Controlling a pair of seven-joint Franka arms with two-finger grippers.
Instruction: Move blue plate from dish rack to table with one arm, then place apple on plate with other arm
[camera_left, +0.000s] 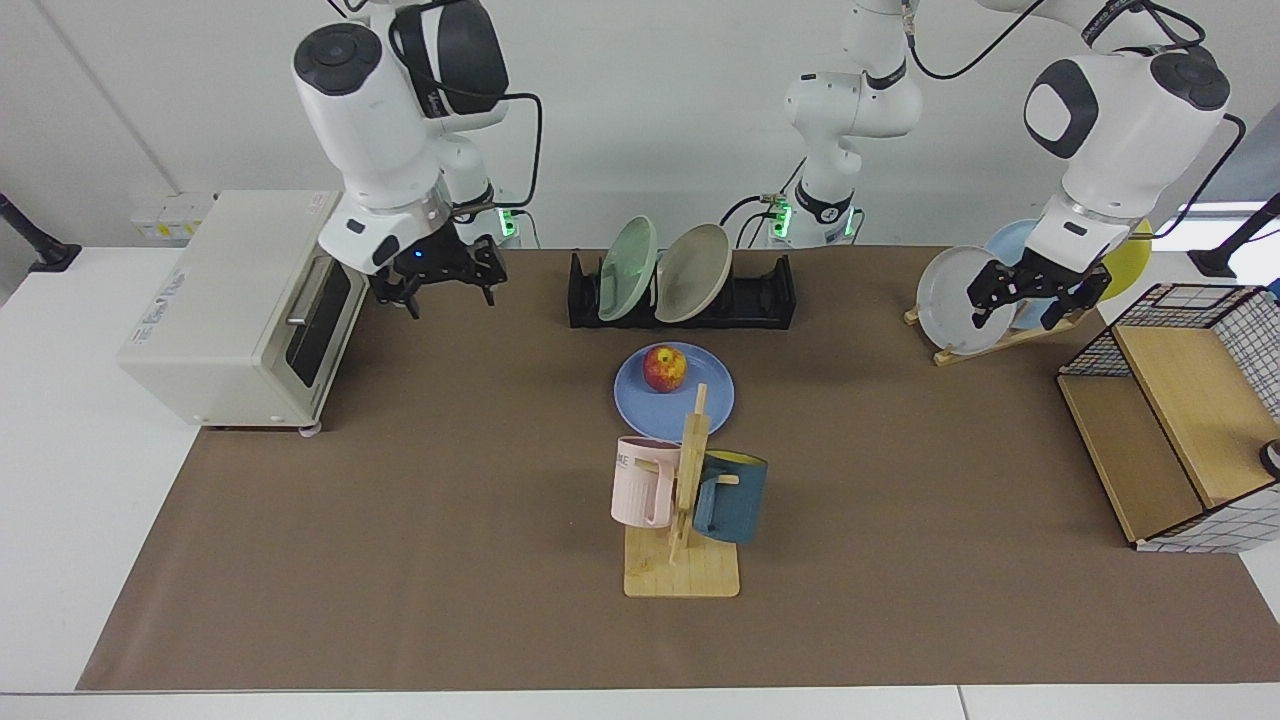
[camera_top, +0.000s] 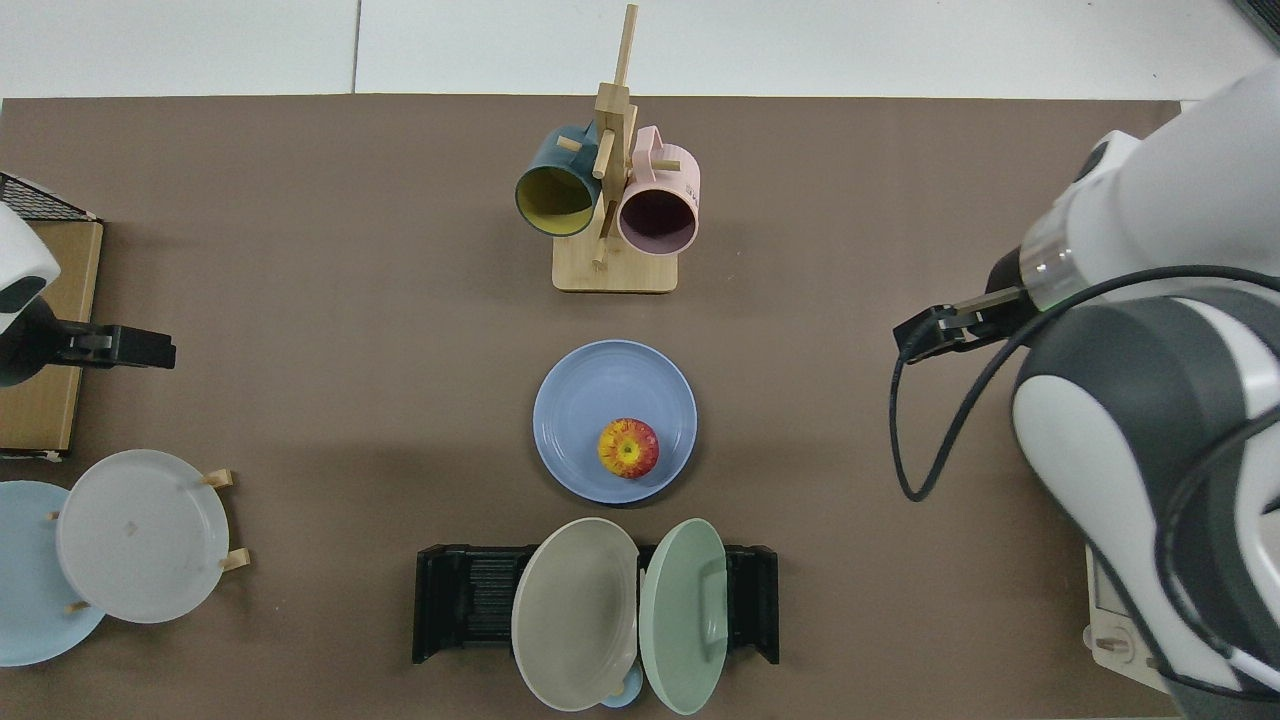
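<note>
Brown-matted table (camera_left: 400, 560) bears red-yellow apple (camera_left: 664, 368) on blue plate (camera_left: 700, 400); both grippers' jaws released.

Bright, even light from overhead, no glare. Soft shadows on the mat (camera_left: 400, 520) under the plate (camera_left: 674, 394) and mug stand (camera_left: 684, 500). Everything's in focus; window (camera_left: 1215, 215) at the far edge looks blown out.
</note>
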